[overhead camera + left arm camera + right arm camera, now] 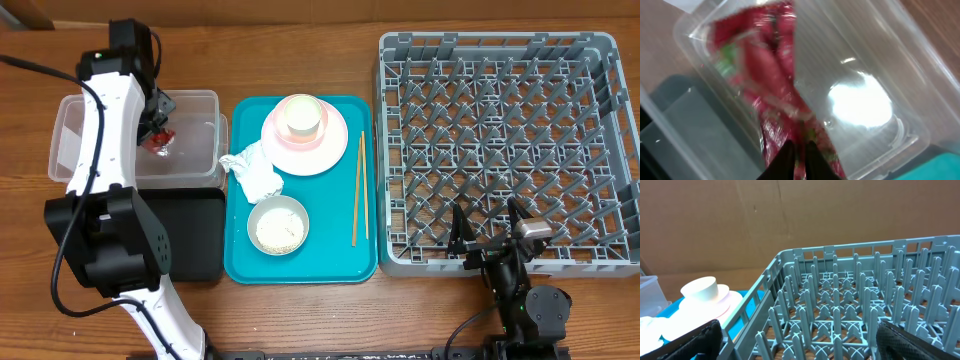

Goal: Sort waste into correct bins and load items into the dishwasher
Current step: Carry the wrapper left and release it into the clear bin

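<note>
Where the left tool (799, 159) hangs inside the clear tub (880, 65), its jaws stand almost closed, nipping one end of the red foil wrapper (765, 75). The rest of the wrapper spreads out ahead of the tips over the tub floor.

- Black tray (195, 235): beside the tub, on the arm-base side.
- Teal tray (240, 268), to that tool's right: holds the napkin (252, 170), the pink plate (335, 142) carrying the cream cup (300, 117), the whitish bowl (257, 215) of rice (278, 232), and the chopsticks (358, 190).
- Right tool (490, 232): jaws wide apart and gripping nothing, at the near wall of the grey dish rack (500, 150).
- All of it rests on the wooden counter (300, 40).
</note>
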